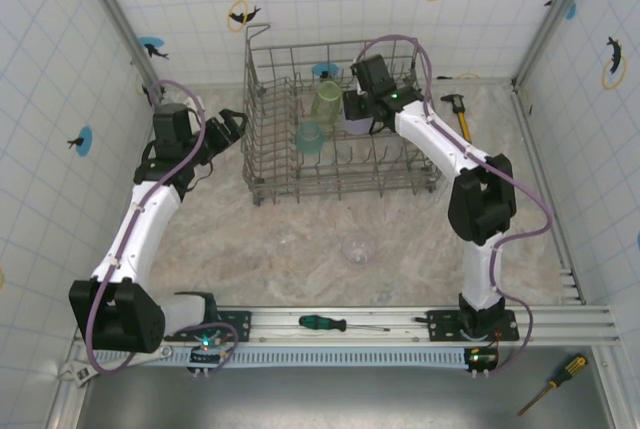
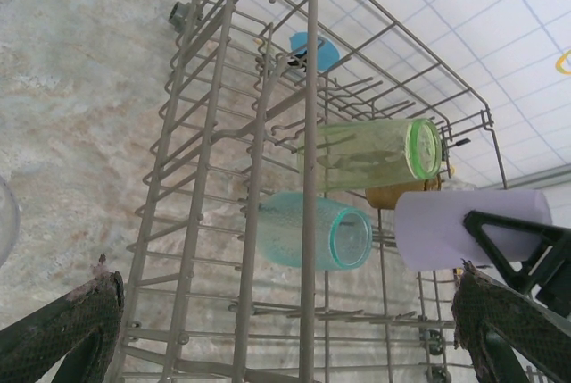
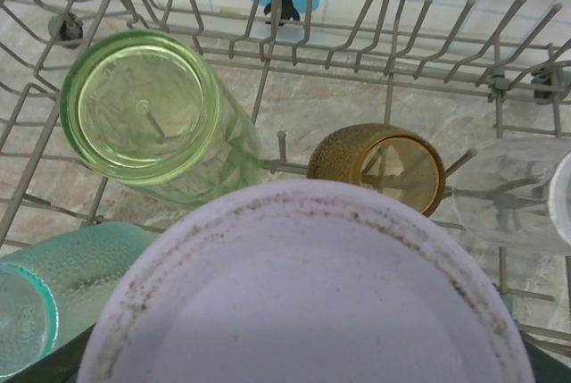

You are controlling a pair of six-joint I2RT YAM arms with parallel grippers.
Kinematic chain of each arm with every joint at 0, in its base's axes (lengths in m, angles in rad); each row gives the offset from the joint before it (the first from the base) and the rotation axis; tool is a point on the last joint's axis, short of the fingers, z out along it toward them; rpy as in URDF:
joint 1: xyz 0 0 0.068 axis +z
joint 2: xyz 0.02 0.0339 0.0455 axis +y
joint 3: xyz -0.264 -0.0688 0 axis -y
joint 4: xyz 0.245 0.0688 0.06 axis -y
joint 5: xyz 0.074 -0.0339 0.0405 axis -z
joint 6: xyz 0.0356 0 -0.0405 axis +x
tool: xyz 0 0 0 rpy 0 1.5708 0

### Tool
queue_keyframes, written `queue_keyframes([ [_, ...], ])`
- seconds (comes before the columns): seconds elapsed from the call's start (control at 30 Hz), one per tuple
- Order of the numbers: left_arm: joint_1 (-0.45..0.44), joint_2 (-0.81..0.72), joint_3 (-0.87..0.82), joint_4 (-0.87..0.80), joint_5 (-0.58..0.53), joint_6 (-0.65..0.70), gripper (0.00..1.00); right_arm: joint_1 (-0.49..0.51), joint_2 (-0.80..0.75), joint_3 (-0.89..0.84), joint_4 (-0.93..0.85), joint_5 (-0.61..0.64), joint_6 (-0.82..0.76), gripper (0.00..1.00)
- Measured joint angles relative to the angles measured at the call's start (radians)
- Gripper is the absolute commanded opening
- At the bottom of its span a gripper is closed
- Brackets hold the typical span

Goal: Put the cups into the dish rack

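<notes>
The grey wire dish rack [image 1: 262,149] stands at the back middle of the table. Inside it lie a tall pale green cup [image 1: 326,101] [image 3: 147,111], a teal cup [image 1: 310,137] [image 2: 312,231], an amber cup [image 3: 384,164] and a clear cup [image 3: 517,191]. My right gripper [image 1: 362,114] is shut on a lilac cup [image 2: 464,227] [image 3: 303,294] and holds it over the rack's middle, beside the amber cup. My left gripper [image 1: 235,127] [image 2: 285,347] is open with nothing in it, just outside the rack's left wall. Two clear cups [image 1: 358,247] [image 1: 285,239] stand on the table in front of the rack.
A hammer [image 1: 458,114] lies right of the rack near the back wall. A green-handled screwdriver [image 1: 340,324] rests on the front rail and a yellow one [image 1: 550,384] lies at the near right. Tiled walls close in the left, back and right sides.
</notes>
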Motion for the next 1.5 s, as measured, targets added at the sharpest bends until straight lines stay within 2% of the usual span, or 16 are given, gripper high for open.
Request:
queue_keyframes([
  [0.17,0.000,-0.001,0.000,0.002,0.008,-0.015,0.97,0.001,0.016,-0.032,0.010,0.000,0.009,0.21],
  [0.3,0.000,-0.001,-0.013,0.034,0.037,-0.039,0.97,0.001,0.027,-0.073,0.014,0.000,0.026,0.38],
  [0.63,0.000,-0.006,-0.022,0.068,0.066,-0.064,0.97,0.002,0.045,-0.083,0.017,-0.025,0.073,0.99],
  [0.97,0.000,-0.070,-0.062,0.066,0.059,-0.064,0.97,0.017,0.026,-0.091,0.020,-0.064,0.091,1.00],
  [1.2,-0.010,-0.090,-0.101,0.067,0.068,-0.064,0.98,0.026,-0.116,-0.157,0.027,-0.075,0.117,1.00],
  [1.37,-0.048,-0.141,-0.136,0.058,0.057,-0.070,0.98,0.035,-0.219,-0.220,0.059,-0.075,0.139,1.00],
  [1.5,-0.124,-0.186,-0.143,0.061,0.036,-0.073,0.97,0.040,-0.307,-0.309,0.089,-0.075,0.158,1.00],
])
